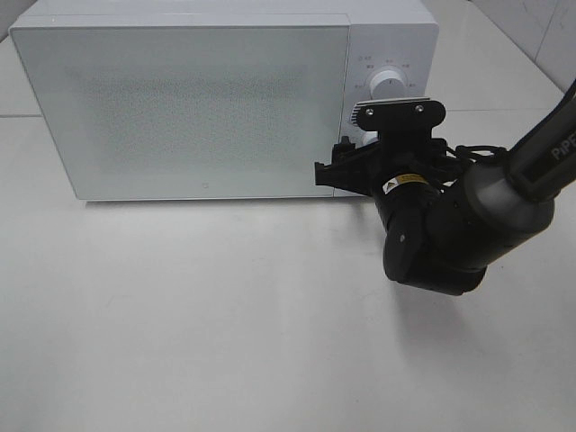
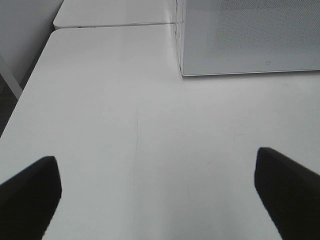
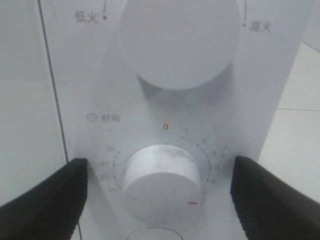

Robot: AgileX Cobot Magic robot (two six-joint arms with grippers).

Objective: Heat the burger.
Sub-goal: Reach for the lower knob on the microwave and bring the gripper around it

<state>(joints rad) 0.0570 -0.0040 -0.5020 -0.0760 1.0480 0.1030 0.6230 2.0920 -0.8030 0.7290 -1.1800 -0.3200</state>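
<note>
White surface [image 1: 225, 315] holds the big microwave [image 1: 180, 108], shut tight. I can't see the burger; I guess it is inside. My left pincer [image 2: 156, 160] hangs wide open, empty, over bare surface. My right pincer [image 3: 159, 167] is open too, holding nothing, and the small timer knob [image 3: 160, 185] sits right in its gap. I should centre it, squeeze gently, then turn.

Microwave [image 1: 207, 108], door shut, walls off table [image 1: 180, 315] rear. Wide open tabletop in front. Right arm [image 1: 450, 225] blocks control panel [image 1: 409, 40]; gaps either side of timer knob [image 3: 160, 182].
</note>
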